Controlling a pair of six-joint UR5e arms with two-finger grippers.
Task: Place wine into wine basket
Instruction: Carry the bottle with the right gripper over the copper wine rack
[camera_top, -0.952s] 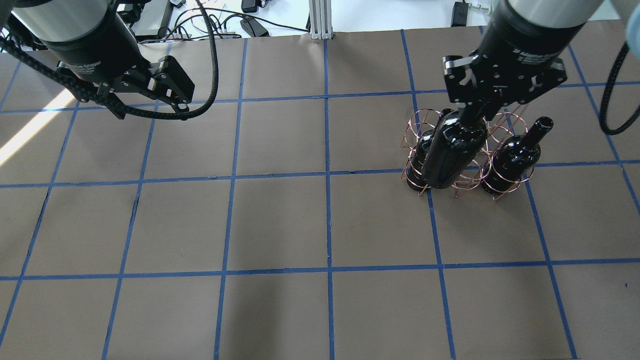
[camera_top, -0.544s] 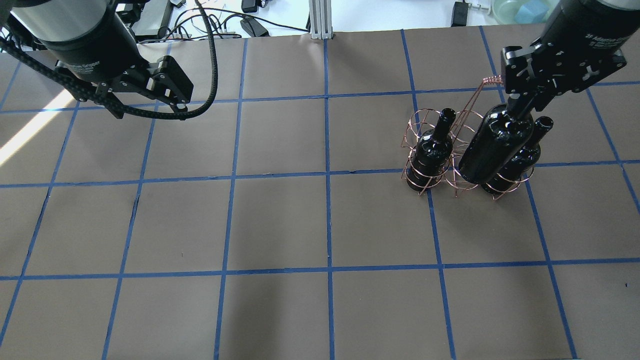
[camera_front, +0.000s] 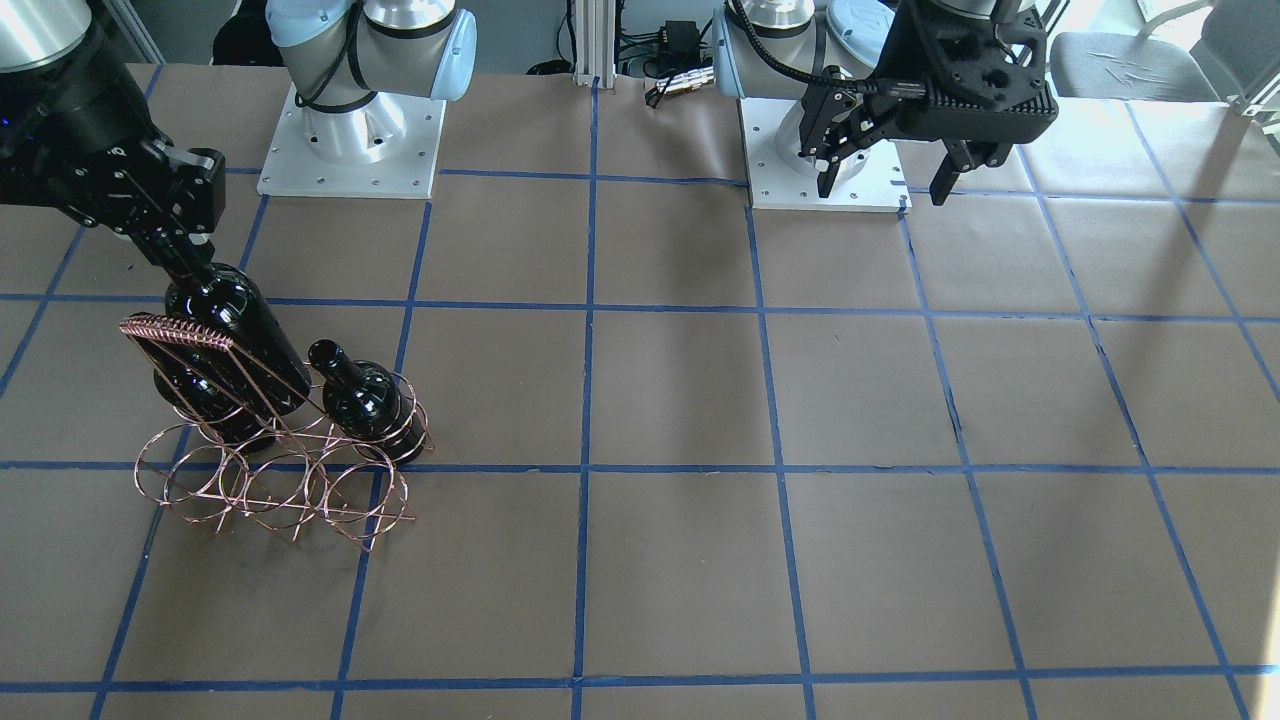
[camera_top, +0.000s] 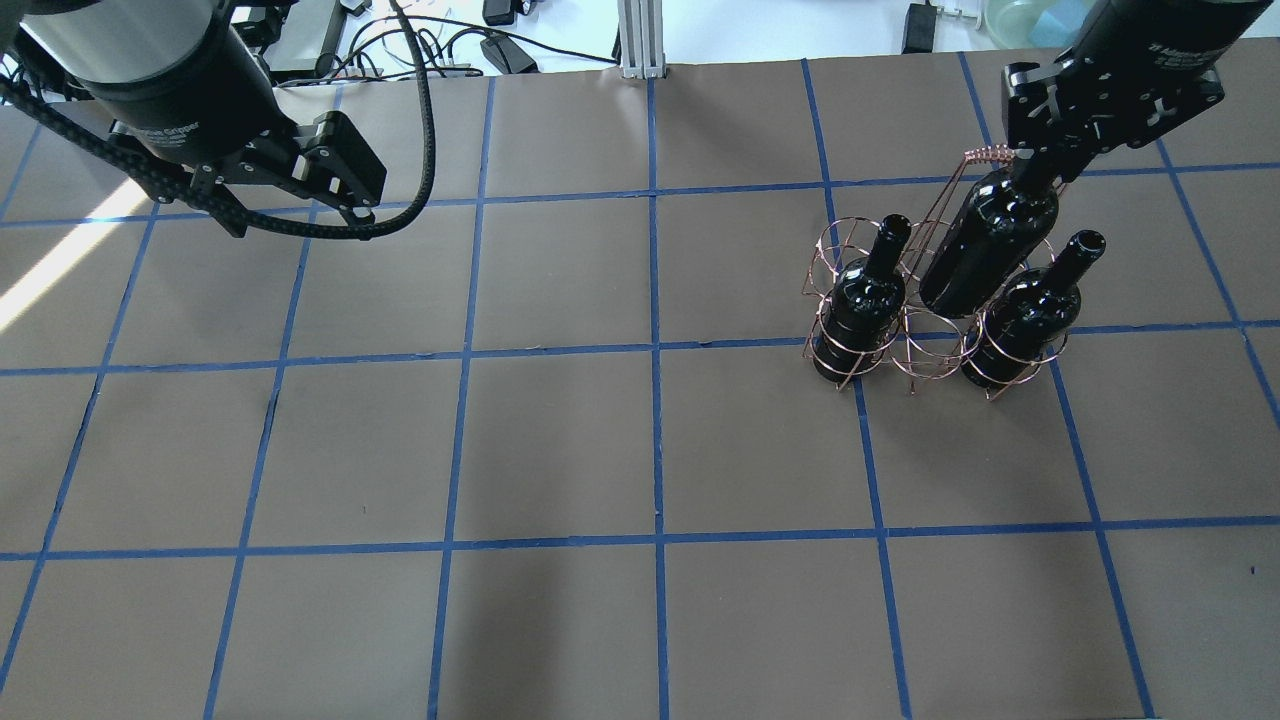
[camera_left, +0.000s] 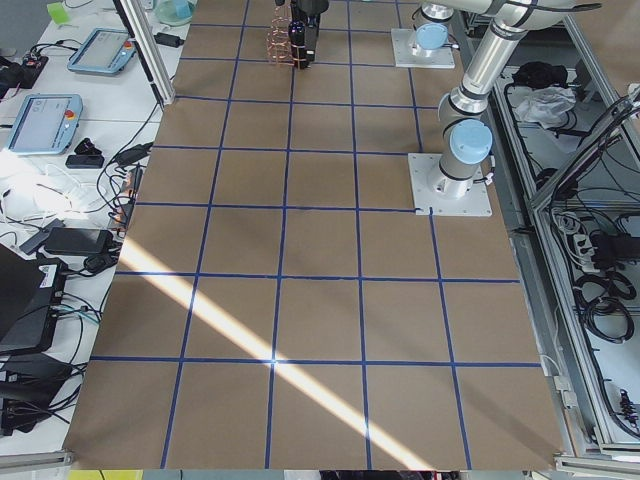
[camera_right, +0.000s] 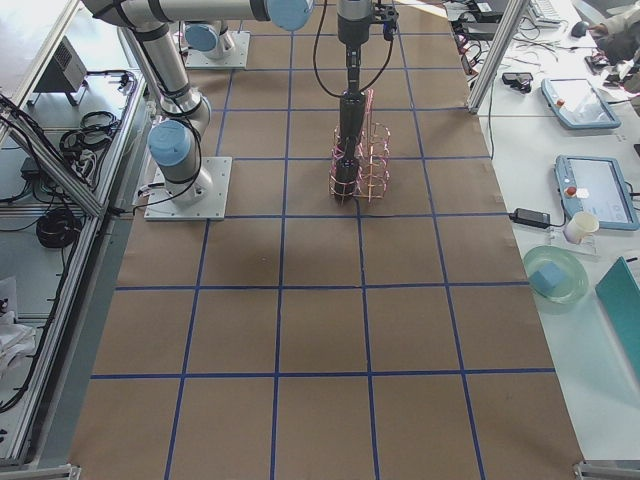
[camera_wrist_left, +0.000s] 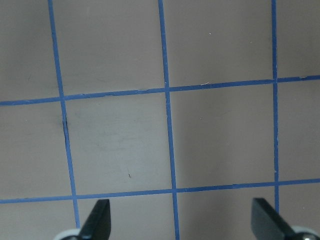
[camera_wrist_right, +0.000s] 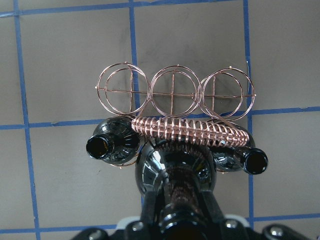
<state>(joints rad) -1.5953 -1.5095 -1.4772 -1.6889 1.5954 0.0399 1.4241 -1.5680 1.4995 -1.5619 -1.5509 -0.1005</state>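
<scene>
The left gripper (camera_front: 880, 190) hangs over the table (camera_top: 560, 440) with its jaws wide apart and nothing in them. Its own camera shows only two dark fingertips (camera_wrist_left: 97, 222), cut off at the bottom edge. The table is flat brown paper with blue lines (camera_top: 655, 400) making squares.

The basket (camera_wrist_right: 190, 129) is made of thin, shiny copper wire, with round rings and a curly coil on top. A left bottle (camera_top: 860, 310) and a right bottle (camera_top: 1020, 320) stand tilted in its end rings. Both are black, smooth glass with long necks. From the front, one of them is hidden behind the wine (camera_top: 985, 250).

The wine is dark and glossy too. It leans between the two bottles, over the middle of the basket. It is hard to tell if its bottom is inside the ring.

The right gripper (camera_top: 1040, 175) has its jaws clamped on the wine's neck, so most of the neck is hidden. In the view from the robot's left, everything there is too small to make out.
</scene>
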